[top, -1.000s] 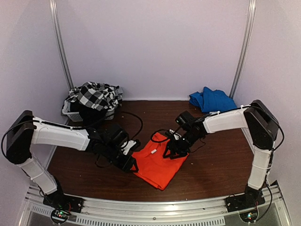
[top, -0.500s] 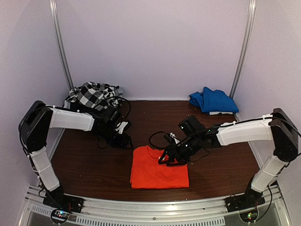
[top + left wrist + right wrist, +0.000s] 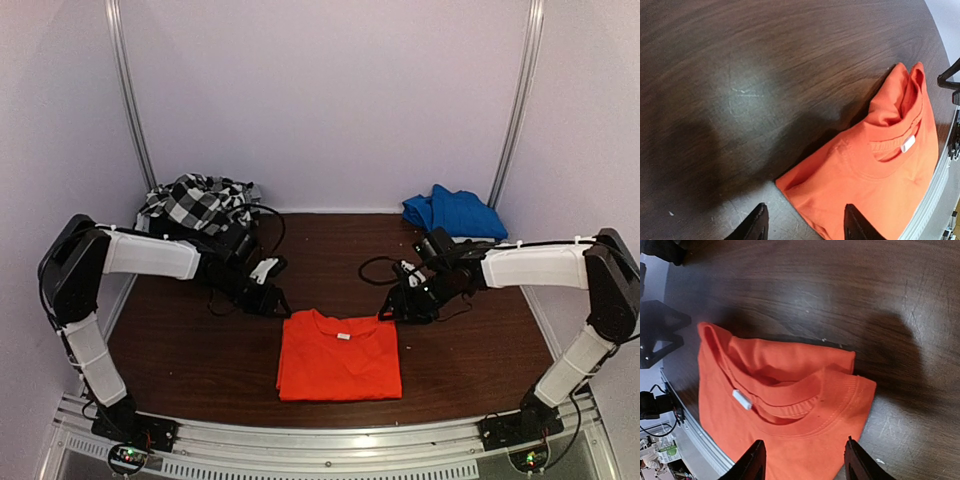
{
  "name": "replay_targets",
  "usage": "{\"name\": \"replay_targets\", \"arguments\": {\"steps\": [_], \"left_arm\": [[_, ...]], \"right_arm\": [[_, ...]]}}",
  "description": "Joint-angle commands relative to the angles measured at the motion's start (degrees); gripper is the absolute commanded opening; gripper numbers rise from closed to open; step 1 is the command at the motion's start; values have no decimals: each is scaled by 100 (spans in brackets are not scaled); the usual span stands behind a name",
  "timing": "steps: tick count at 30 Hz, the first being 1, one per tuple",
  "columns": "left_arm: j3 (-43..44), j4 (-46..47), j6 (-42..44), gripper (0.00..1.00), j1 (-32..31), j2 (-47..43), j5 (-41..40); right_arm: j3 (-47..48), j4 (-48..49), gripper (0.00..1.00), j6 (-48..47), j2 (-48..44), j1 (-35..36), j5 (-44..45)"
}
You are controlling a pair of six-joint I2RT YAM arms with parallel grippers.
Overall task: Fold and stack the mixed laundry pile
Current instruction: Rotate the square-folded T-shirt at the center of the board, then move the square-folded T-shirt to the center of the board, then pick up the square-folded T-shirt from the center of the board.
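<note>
Left claw (image 3: 276,303) and right claw (image 3: 392,312) hover spread beside orange-red garment (image 3: 340,360).

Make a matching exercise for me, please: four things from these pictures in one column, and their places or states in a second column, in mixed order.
Column one
1. orange shirt
2. checked garment
3. blue garment
4. right hand

Column two
A. open, holding nothing
B. heaped on the white basket, far left
C. folded flat, near middle
D. far right, by the wall

Pairs: 1-C, 2-B, 3-D, 4-A
</note>
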Motion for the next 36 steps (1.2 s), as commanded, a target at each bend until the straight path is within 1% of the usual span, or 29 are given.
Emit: {"name": "replay_targets", "arguments": {"steps": [1, 5, 7, 9, 11, 14, 17, 18, 20, 21, 22, 23, 25, 29, 30, 32, 33, 36], "left_arm": [[54, 269, -122, 50, -3, 385, 232], [204, 330, -191, 43, -2, 721, 411], [328, 313, -207, 33, 2, 935, 443], [491, 146, -147, 19, 38, 1162, 237], [636, 55, -122, 0, 138, 1306, 51], [801, -29, -55, 0, 355, 1436, -185], [1129, -352, 210, 0, 493, 1446, -442], [1226, -449, 342, 3, 506, 1362, -488], [1218, -428, 550, 30, 508, 962, -525], [1149, -368, 698, 41, 502, 660, -524], [1074, -290, 842, 48, 480, 364, -522], [1018, -249, 1029, 53, 431, 80, -523], [918, -242, 1502, 57, 232, -429, -564], [530, -200, 2109, 58, -404, -1143, -689], [412, -175, 2169, 58, -649, -1248, -785], [220, -143, 2583, 56, -1223, -1388, -1177], [137, -122, 2720, 55, -1505, -1386, -1327], [3, 8, 2986, 44, -2168, -1227, -1599]], "right_arm": [[151, -264, 53, -450, 454, -12, 322], [429, -230, 46, -510, 951, -2, 363], [591, -270, 45, -537, 1193, -8, 464], [759, -316, 44, -565, 1379, -8, 467], [931, -350, 43, -541, 1512, -9, 503], [1202, -470, 42, -489, 1700, -16, 622], [1604, -580, 43, -484, 1869, -30, 637], [1746, -631, 43, -479, 1858, -36, 629], [1961, -737, 49, -455, 1743, -71, 584], [2002, -747, 54, -409, 1609, -103, 533], [1990, -722, 59, -341, 1453, -139, 469], [1938, -679, 61, -256, 1183, -185, 418], [1733, -559, 63, -81, 760, -248, 325], [1030, -311, 65, 392, -15, -333, 110], [766, -169, 65, 565, -200, -334, 43], [165, 277, 65, 1035, -629, -335, -170], [-155, 496, 65, 1271, -829, -339, -222], [-1069, 1205, 65, 1964, -1440, -334, -312]]}}
